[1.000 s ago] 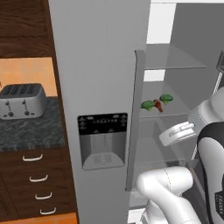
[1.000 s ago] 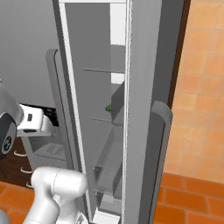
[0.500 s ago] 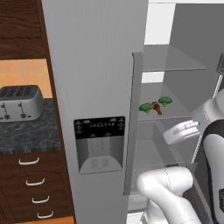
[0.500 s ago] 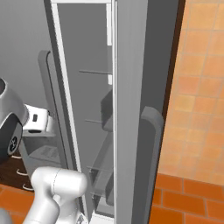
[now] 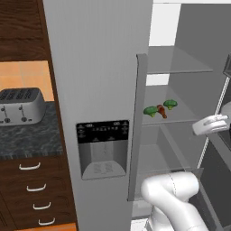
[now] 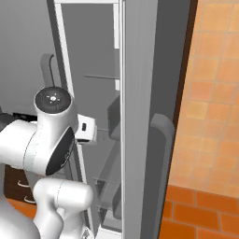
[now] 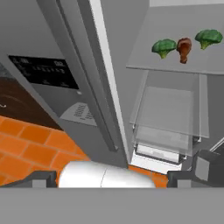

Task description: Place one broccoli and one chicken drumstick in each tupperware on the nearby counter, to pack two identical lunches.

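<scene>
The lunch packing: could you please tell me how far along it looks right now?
Done: the fridge door stands open. In hand: nothing; the gripper faces the fridge without holding any food. Left: nearly everything. Two broccoli pieces and one drumstick between them sit on the shelf, untouched. The counter carries a toaster.
</scene>
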